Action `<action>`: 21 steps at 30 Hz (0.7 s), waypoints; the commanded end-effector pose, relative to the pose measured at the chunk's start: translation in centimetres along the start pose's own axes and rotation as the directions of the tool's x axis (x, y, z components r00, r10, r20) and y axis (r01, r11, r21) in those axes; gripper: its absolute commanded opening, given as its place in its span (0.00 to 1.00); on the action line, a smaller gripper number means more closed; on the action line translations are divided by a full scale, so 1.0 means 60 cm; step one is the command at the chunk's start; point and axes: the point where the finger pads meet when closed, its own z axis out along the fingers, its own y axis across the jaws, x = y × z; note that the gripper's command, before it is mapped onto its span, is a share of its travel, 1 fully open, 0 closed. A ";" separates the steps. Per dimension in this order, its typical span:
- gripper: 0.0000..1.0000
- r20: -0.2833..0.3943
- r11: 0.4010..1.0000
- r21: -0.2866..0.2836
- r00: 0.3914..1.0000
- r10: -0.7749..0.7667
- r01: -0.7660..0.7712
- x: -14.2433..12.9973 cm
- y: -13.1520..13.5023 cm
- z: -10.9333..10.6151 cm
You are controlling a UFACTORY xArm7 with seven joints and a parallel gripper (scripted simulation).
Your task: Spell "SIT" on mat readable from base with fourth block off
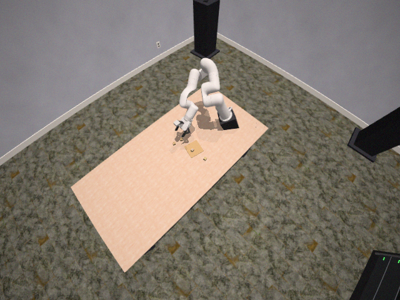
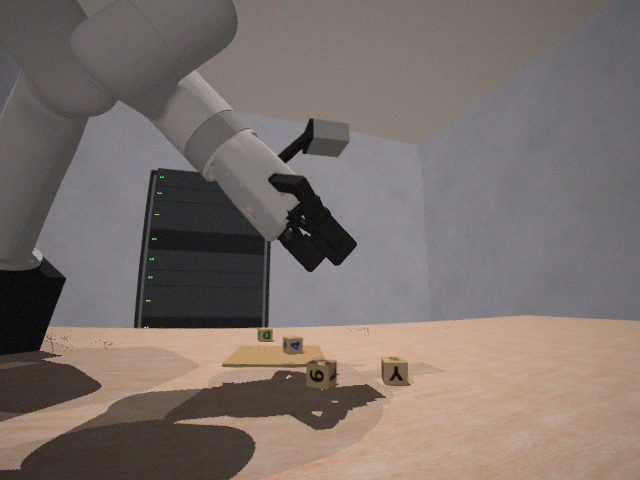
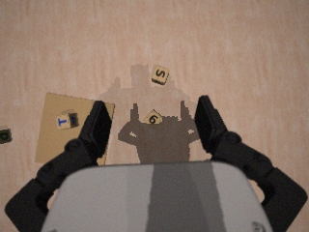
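A tan mat (image 1: 197,147) (image 2: 248,357) (image 3: 55,147) lies flat on the table. A block with a blue T on top (image 1: 192,149) (image 2: 292,345) (image 3: 63,121) rests on it; the T looks turned sideways in the wrist view. A block with a black S on top (image 1: 174,143) (image 2: 394,372) (image 3: 159,74) lies off the mat, a Y on one side. A block showing a 6 (image 1: 181,139) (image 2: 321,374) (image 3: 153,118) lies off the mat, partly in shadow. My gripper (image 1: 180,131) (image 2: 324,264) (image 3: 152,109) is open and empty, tilted, high above the table.
A block showing a green D on a side (image 1: 204,159) (image 2: 265,334) (image 3: 4,135) lies off the mat, on the far side from the S and 6 blocks. The robot's black base (image 1: 229,122) stands on the table (image 1: 139,180). The arm's shadow falls around the 6 block.
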 end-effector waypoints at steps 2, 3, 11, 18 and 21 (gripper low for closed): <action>1.00 0.000 1.000 -0.001 1.000 -0.005 0.005 0.013 0.007 0.016; 1.00 0.000 1.000 -0.001 1.000 -0.005 0.005 0.013 0.007 0.016; 1.00 0.000 1.000 -0.002 1.000 -0.006 0.006 0.029 0.013 0.034; 1.00 0.000 1.000 -0.002 1.000 -0.006 0.006 0.029 0.013 0.034; 1.00 0.000 1.000 -0.002 1.000 -0.006 0.006 0.029 0.013 0.034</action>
